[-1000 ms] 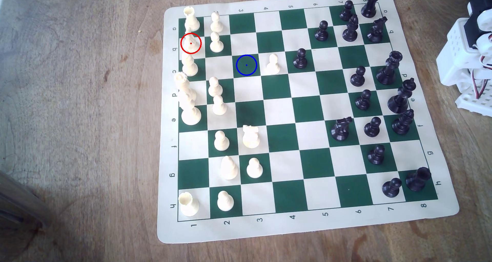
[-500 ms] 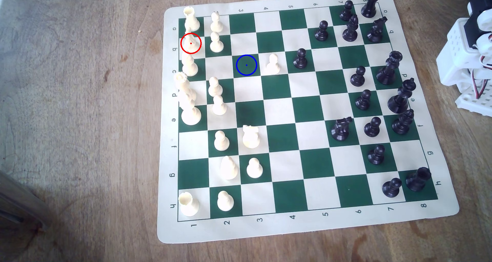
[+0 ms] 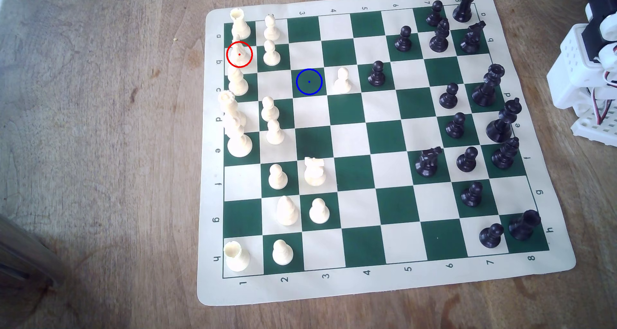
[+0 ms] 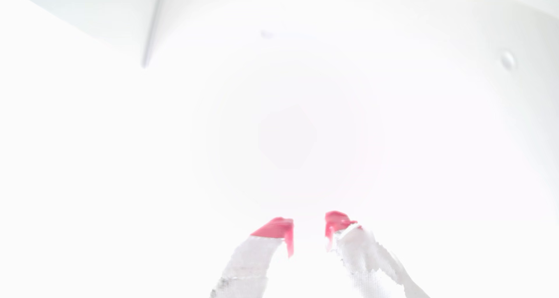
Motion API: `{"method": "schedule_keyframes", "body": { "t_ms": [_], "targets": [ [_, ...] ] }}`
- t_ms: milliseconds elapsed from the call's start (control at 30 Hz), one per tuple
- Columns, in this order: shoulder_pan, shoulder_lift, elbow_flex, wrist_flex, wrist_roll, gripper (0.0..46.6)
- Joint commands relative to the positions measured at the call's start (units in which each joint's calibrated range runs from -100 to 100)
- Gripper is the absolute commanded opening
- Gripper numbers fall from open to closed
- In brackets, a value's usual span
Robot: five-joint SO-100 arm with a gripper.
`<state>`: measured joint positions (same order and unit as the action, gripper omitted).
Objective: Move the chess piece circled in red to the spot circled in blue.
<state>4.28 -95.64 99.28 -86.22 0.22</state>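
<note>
Approach just begun. The arm [image 3: 587,65] sits folded off the board's edge at the exterior view's right. Pink-tipped fingers [image 4: 276,230] stand slightly parted, holding nothing. The white knight [image 3: 239,52] stands in its red ring, between rook and bishop; the blue-ringed square [image 3: 309,81] is bare. Next: a long reach across, then a careful descent among crowded neighbours.

The white knight [image 3: 239,53] stood hemmed in: a rook [image 3: 240,23] just behind it, a bishop [image 3: 237,82] just in front, a pawn [image 3: 271,53] on the exterior view's right. The blue-ringed square [image 3: 309,81] lay bare, with another pawn [image 3: 343,80] on the next square and open squares around.
</note>
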Motion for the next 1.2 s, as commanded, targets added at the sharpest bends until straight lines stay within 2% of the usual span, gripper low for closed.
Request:
{"method": "schedule_keyframes", "body": {
  "t_ms": [0,33,67,167,300,333,367,467,500,633,700,767,800,933,1167],
  "targets": [
    [-0.7,-0.1,0.7,28.7,5.1,0.2],
    [-1.2,-0.1,0.7,34.2,6.8,0.2],
    [-1.8,-0.1,0.7,44.9,6.8,0.2],
    [-2.1,-0.1,0.6,58.4,5.3,0.3],
    [-1.7,-0.1,-3.9,80.2,4.4,7.3],
    [-1.2,-0.1,-7.2,86.5,3.3,8.8],
    [-0.2,1.5,-16.0,100.2,1.2,10.7],
    [0.8,8.2,-27.6,113.5,0.0,12.9],
    [1.7,14.4,-33.7,119.2,-0.2,16.3],
    [3.6,30.0,-44.7,123.0,-1.6,32.5],
    [4.1,36.9,-48.9,123.1,-1.6,35.1],
    [4.1,45.2,-53.9,123.1,-1.7,35.3],
    [4.1,53.3,-59.3,123.3,-1.9,33.8],
    [4.0,69.5,-71.7,123.5,-2.9,28.1],
    [4.4,85.5,-83.9,116.9,-4.3,29.6]
  ]
}}
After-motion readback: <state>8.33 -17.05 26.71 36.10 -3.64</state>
